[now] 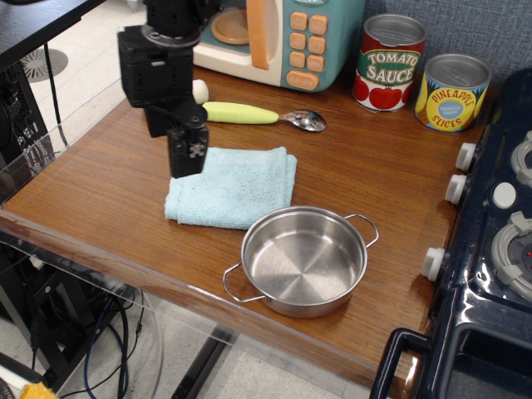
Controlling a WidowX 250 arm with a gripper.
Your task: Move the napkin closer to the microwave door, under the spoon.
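Observation:
The light blue napkin lies flat on the wooden table, just left of and behind the steel pot. The spoon, with a yellow-green handle and a shiny bowl, lies behind the napkin, in front of the microwave door. A bare strip of table separates the napkin and the spoon. My black gripper hangs point-down over the napkin's back left corner. I see its fingers side-on as one block, so their gap is hidden. It holds nothing that I can see.
A white toy mushroom peeks out behind the arm. A tomato sauce can and a pineapple can stand at the back right. A dark toy stove borders the right side. The table edge runs along the front left.

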